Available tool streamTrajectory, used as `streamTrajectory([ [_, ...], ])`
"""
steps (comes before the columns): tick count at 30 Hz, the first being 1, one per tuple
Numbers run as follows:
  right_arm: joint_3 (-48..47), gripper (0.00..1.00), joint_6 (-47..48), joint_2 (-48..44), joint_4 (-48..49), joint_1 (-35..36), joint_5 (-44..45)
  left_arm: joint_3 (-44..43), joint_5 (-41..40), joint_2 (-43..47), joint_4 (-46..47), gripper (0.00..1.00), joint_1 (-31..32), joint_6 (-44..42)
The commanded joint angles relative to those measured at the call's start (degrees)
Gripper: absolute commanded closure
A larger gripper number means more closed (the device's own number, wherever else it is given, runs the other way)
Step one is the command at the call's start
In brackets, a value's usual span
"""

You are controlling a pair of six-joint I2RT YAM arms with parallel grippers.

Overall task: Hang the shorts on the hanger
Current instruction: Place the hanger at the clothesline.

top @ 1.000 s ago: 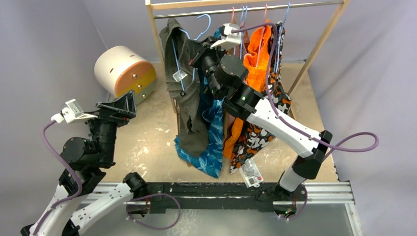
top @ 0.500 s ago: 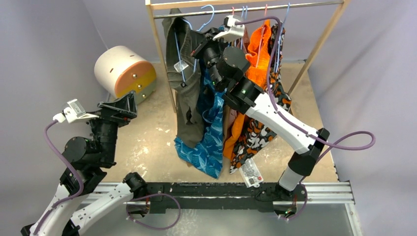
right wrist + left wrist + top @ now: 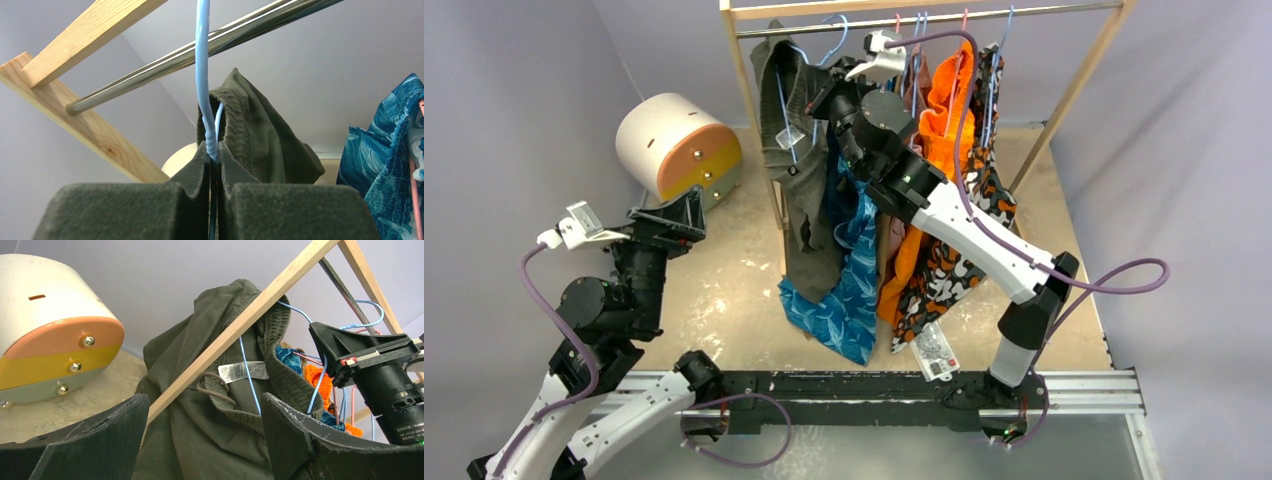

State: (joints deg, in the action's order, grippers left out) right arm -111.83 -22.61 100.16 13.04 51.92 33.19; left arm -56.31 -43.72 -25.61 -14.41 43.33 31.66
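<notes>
**Olive Shorts Riding Their Hanger at the Rail**

The jaws of the right arm [image 3: 964, 225] are pinching the thin light-blue wire hanger [image 3: 202, 75] just below its hook, apparently to hang it on the metal rail [image 3: 225, 42]. The dark olive-green fabric shorts [image 3: 210, 430] are draping over that hanger, waistband bunched, white tag showing. The jaws of the left arm [image 3: 614, 300] are standing spread, well apart from the shorts, holding nothing.

Blue hanger [image 3: 202, 60] clamped in gripper [image 3: 213, 161], seemingly touching rail [image 3: 260, 25], olive shorts [image 3: 255, 135] behind

Right claw [image 3: 214, 156] pinched, left claw [image 3: 202, 407] agape
</notes>
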Motion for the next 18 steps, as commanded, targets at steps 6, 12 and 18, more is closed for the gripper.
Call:
streamTrajectory([
  [6, -4.9, 1.0, -2.6, 0.0, 2.9, -1.3, -3.3, 1.1, 0.2, -0.7, 2.6, 0.19, 0.3, -1.7],
  [12, -6.1, 1.0, -3.2, 1.3, -0.7, -1.3, -5.8, 1.6, 0.5, -0.7, 2.5, 0.19, 0.3, -1.0],
  [18, -5.8, 1.0, -2.1, 0.7, -3.5, -1.3, -8.5, 1.4, 0.7, -0.8, 2.2, 0.19, 0.3, -1.1],
])
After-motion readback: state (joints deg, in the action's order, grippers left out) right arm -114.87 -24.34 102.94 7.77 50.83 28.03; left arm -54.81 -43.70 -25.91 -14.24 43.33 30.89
